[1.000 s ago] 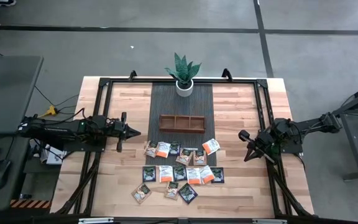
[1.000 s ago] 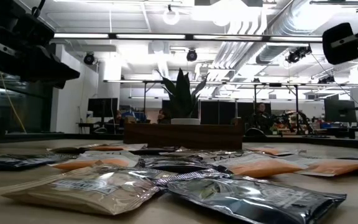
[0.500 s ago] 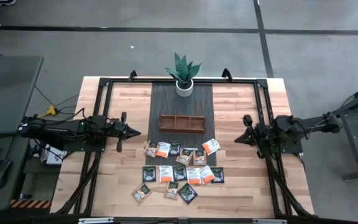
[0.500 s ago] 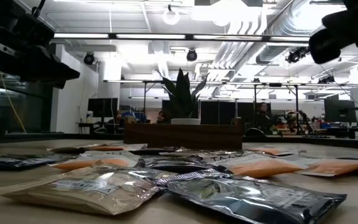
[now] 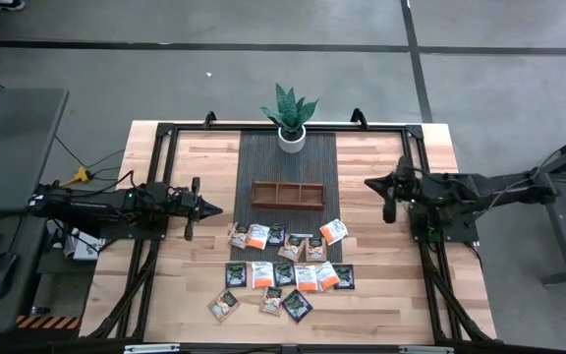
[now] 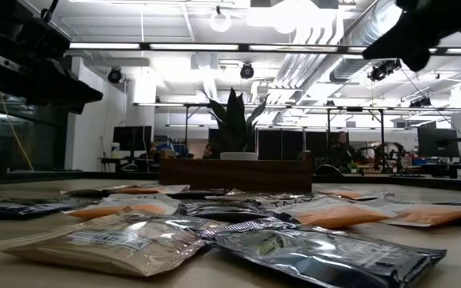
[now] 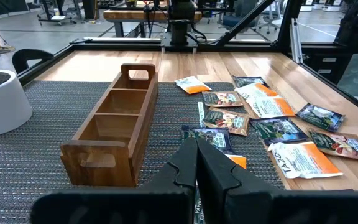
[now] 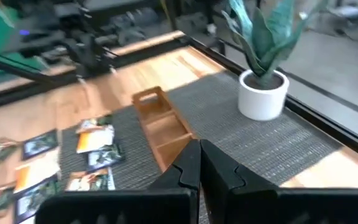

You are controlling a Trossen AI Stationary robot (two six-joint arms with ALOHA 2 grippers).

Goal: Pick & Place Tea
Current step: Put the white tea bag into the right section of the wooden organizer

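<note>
Nearest the table's front edge, the tea packets [image 5: 283,265] lie scattered flat on the mat and the bare wood, a few overlapping, none lifted and none in the wooden tray [image 5: 287,195], whose three compartments stand empty on the dark mat [image 5: 286,157] just behind them. Beyond the tray sits the potted plant [image 5: 289,116]. The left gripper [image 5: 214,209] waits at the mat's left edge with its fingers pressed together and nothing between them. The right gripper [image 5: 369,184] hangs over the wood to the right of the tray, fingers likewise closed and empty.

To do this reach well, I judge the right arm should part its fingers before descending, choose an outlying packet such as the orange one [image 5: 333,231] nearest it, and come down on a free edge so neighbours are not dragged along.

Compared with a second ago, the right gripper has swung up from beside the packets, towards the tray's level; the left arm and every packet are unchanged.
</note>
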